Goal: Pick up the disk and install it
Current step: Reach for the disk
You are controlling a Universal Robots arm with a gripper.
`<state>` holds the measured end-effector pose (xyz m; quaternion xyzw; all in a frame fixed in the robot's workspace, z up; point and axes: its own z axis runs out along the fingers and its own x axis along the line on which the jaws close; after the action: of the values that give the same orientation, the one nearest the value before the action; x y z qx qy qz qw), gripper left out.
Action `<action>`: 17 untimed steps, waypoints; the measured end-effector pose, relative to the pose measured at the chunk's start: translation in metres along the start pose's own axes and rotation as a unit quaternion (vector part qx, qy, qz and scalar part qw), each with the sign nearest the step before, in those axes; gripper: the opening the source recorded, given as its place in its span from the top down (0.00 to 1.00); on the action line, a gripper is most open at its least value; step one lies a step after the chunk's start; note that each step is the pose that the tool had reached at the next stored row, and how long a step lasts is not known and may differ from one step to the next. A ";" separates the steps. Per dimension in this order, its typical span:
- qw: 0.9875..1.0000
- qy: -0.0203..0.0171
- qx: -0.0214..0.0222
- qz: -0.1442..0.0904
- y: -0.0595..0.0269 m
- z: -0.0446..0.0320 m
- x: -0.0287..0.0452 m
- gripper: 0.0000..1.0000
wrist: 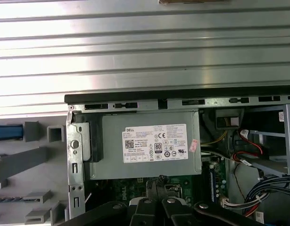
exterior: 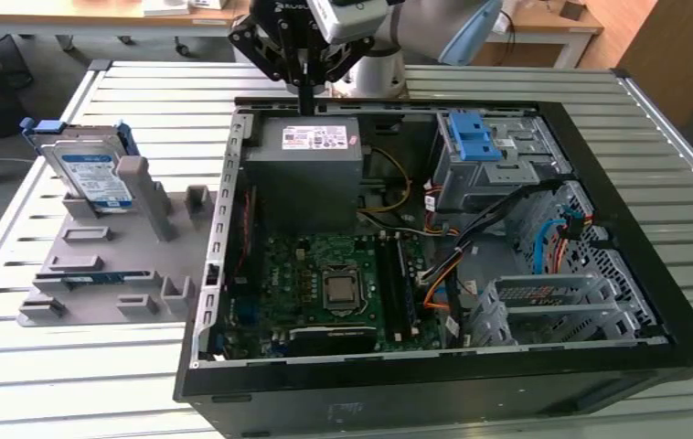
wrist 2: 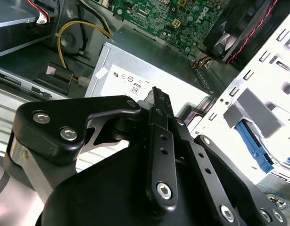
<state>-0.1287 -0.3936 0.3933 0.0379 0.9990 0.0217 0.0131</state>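
Your black metal gripper point(exterior: 307, 101) hangs above the far rim of an open computer case, its two thin fingers pressed together with nothing between them. Under everything lies a silver table point(exterior: 688, 137) of long ribbed metal slats, shiny and bright with glare; behind it stand pale wooden desks point(exterior: 542, 23) on a grey floor. The black rectangular computer case point(exterior: 444, 389) lies on its side on the slats. Inside it, just below the closed tips, sits a smooth grey metal box with a white sticker point(exterior: 303, 169). Beside that is a green circuit board point(exterior: 322, 274), and bright blue plastic latch tabs point(exterior: 474, 137) top a perforated steel cage. The disk point(exterior: 88, 174) is a silver-grey metal rectangle with a white-and-blue label in a blue plastic carrier. It stands tilted at the exterior view's left, well apart from the gripper, on a matte grey plastic fixture point(exterior: 115, 265) of blocky posts and slots.
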 end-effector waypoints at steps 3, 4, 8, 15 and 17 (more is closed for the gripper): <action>1.000 0.000 0.000 0.000 -0.0001 0.0000 0.0019 0.89; 1.000 0.000 0.000 0.000 -0.0001 0.0000 0.0025 0.89; 1.000 0.000 0.000 0.000 0.0002 0.0000 0.0050 0.89; 1.000 0.000 0.000 0.000 0.0019 0.0001 0.0109 0.89; 1.000 0.000 0.000 0.000 0.0024 0.0001 0.0128 0.89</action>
<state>-0.1413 -0.3903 0.3930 0.0379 0.9990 0.0217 0.0130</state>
